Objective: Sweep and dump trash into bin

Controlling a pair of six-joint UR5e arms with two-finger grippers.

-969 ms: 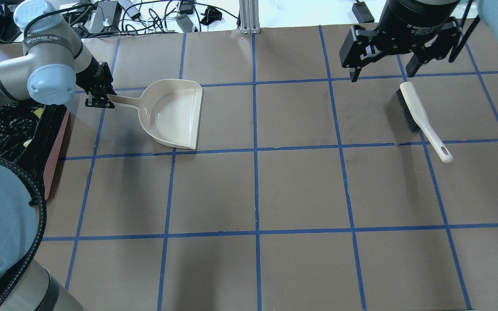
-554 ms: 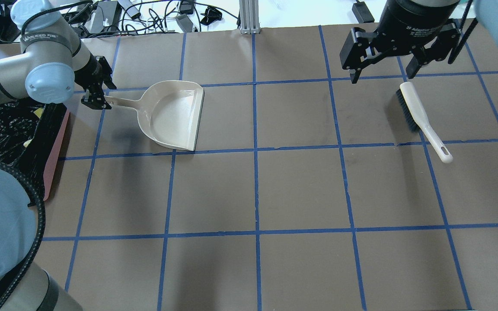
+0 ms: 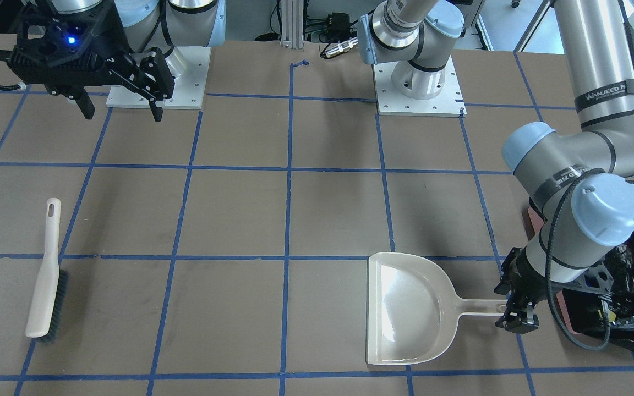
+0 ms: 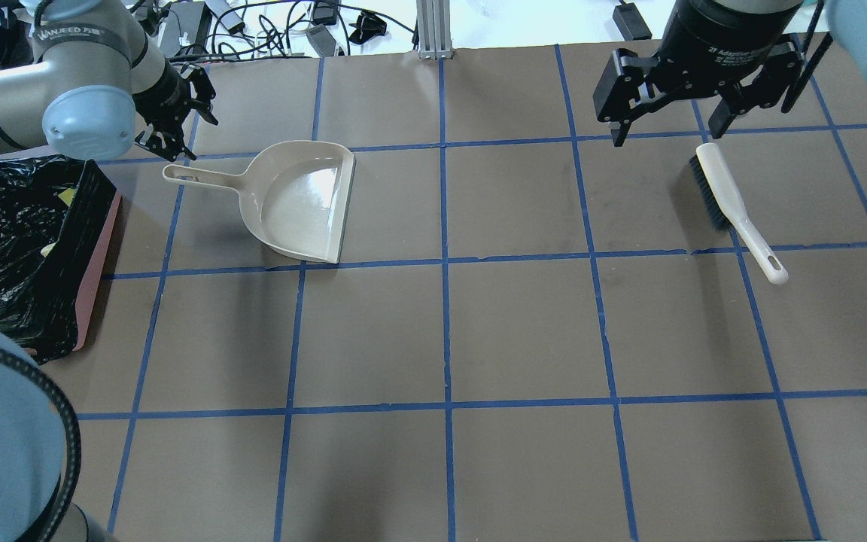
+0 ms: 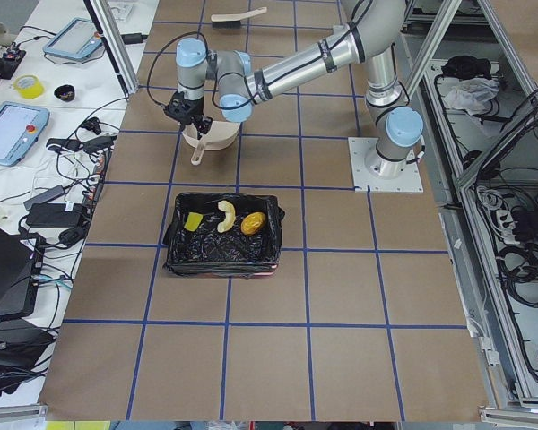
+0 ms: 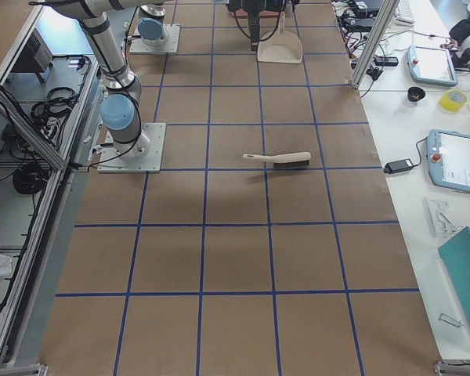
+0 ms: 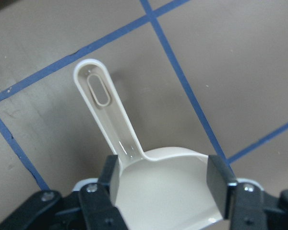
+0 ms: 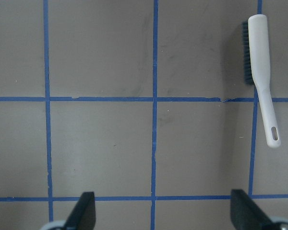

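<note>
The trash lies in the bin [image 5: 222,262], a pink box with a black bag: a yellow sponge piece [image 5: 193,221], a tan croissant [image 5: 226,216] and an orange potato lump [image 5: 254,222]. In the overhead view the bin [image 4: 92,280] is at the left edge. The beige dustpan [image 4: 302,199] lies flat and empty on the table. My left gripper [image 4: 181,135] is open and empty just above its handle end [image 7: 98,91]. My right gripper [image 4: 667,134] is open and empty, high above the brush [image 4: 734,207].
The white brush with dark bristles [image 3: 47,275] lies on the table at my right. Both arm bases [image 3: 419,82] stand at the robot's edge. Cables and devices [image 4: 200,26] crowd the far edge. A metal post [image 4: 433,30] stands at far centre.
My left gripper has let go of the dustpan handle, opened, and moved up and away from it. The dustpan lies flat. The right gripper and brush have not moved.
</note>
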